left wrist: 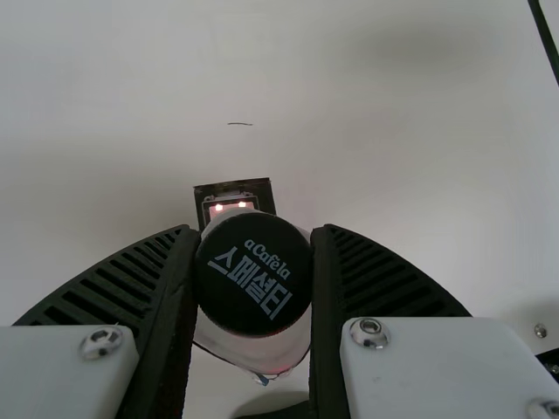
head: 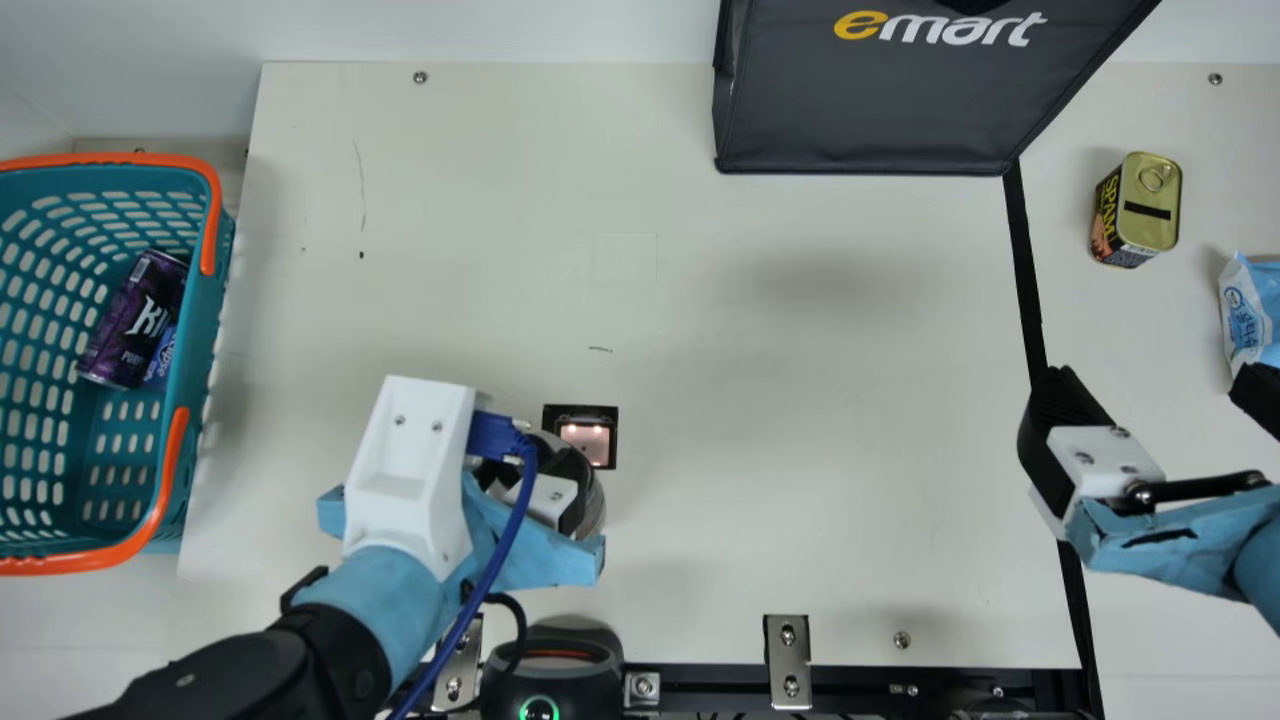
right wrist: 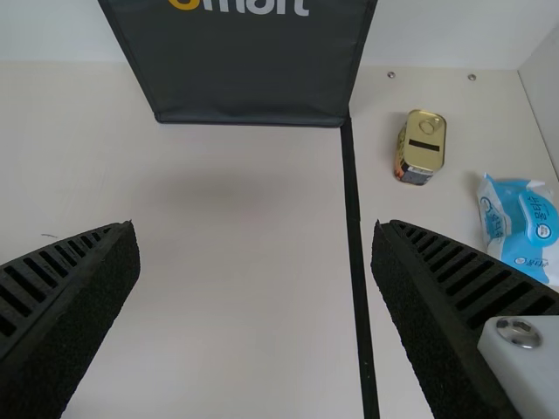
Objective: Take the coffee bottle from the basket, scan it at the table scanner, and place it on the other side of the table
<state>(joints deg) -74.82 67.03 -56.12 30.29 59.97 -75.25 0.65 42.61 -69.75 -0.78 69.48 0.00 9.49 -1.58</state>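
In the main view my left gripper (head: 535, 475) is over the front part of the table, beside the table scanner (head: 585, 442), with the coffee bottle (head: 597, 505) mostly hidden under it. The left wrist view has my left gripper (left wrist: 253, 279) shut on the black-capped coffee bottle (left wrist: 253, 275), whose body partly overlaps the lit scanner (left wrist: 231, 207). Whether bottle and scanner touch, I cannot tell. At the right of the main view, my right gripper (head: 1150, 400) stands open above the black line; its fingers are spread around nothing in the right wrist view (right wrist: 256, 253).
The teal basket (head: 195, 350) at the left holds a purple can (head: 135, 320) and a blue item. A dark bag (head: 870, 100) stands at the back. Right of the black line (head: 1028, 270) are a yellow-topped tin (head: 1138, 208) and a blue-white pack (head: 1248, 310).
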